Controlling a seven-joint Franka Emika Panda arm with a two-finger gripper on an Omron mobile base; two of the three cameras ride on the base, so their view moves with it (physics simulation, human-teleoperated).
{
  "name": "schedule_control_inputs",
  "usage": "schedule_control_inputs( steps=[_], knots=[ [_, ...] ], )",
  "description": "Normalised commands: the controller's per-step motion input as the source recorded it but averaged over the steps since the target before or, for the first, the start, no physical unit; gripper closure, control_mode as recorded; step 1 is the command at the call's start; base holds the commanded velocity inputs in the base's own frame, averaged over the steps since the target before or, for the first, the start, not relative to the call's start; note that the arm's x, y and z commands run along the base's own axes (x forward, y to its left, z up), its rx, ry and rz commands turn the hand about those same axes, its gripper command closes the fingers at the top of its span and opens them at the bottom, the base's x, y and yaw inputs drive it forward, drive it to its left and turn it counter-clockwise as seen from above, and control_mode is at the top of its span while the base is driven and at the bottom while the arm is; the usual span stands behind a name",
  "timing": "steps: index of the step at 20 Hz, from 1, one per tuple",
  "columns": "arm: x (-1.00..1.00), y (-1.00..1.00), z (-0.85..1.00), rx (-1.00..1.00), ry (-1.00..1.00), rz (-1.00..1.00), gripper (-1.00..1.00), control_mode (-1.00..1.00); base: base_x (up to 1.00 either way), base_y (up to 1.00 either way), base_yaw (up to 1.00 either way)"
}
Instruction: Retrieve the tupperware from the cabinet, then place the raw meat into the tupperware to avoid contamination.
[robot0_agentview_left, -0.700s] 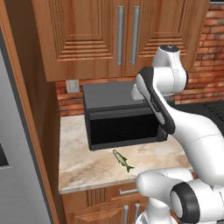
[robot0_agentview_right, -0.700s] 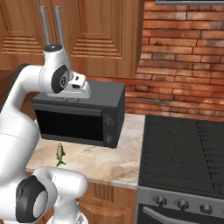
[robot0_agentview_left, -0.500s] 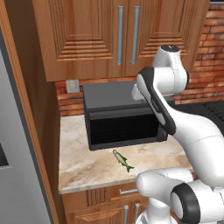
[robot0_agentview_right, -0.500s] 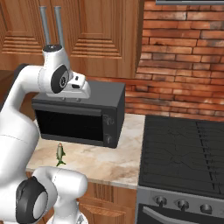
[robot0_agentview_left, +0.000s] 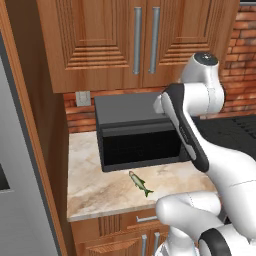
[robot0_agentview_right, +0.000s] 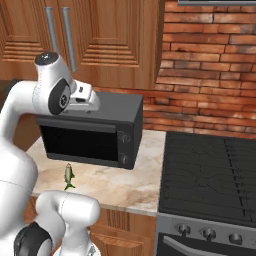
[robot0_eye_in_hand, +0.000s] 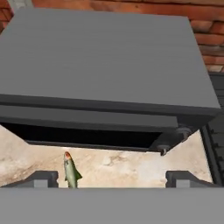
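The cabinet (robot0_agentview_left: 100, 40) (robot0_agentview_right: 115, 40) hangs on the wall above the counter with both paneled doors closed. The tupperware is out of view. The raw meat, a small greenish-silver fish (robot0_agentview_left: 140, 183) (robot0_agentview_right: 69, 176) (robot0_eye_in_hand: 70, 170), lies on the marble counter just in front of the microwave. My gripper (robot0_eye_in_hand: 113, 178) hovers over the front edge of the microwave, above the fish and below the cabinet doors. Its two fingertips (robot0_eye_in_hand: 43, 178) stand wide apart, open, with nothing between them. In the right base view my hand (robot0_agentview_right: 82, 97) sits by the microwave's top left.
A big black microwave (robot0_agentview_left: 135, 130) (robot0_agentview_right: 100, 135) (robot0_eye_in_hand: 105, 57) fills the back of the counter (robot0_agentview_left: 95, 185). A black stove (robot0_agentview_right: 210, 175) is on the right, under a brick wall. A tall grey appliance (robot0_agentview_left: 15, 175) and a wooden side panel close off the left.
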Motion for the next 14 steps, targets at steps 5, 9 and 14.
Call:
schedule_control_inputs(
  steps=[5,9,14],
  knots=[
    [-0.29,0.12,0.20,-0.01,-0.32,0.02,-1.00,-1.00,0.00,0.00,0.00],
    [-0.25,0.10,0.20,-0.01,-0.33,0.01,-1.00,-1.00,0.00,0.00,0.00],
    [-0.23,0.08,0.22,0.00,-0.34,0.01,-1.00,-1.00,0.00,0.00,0.00]
  ],
)
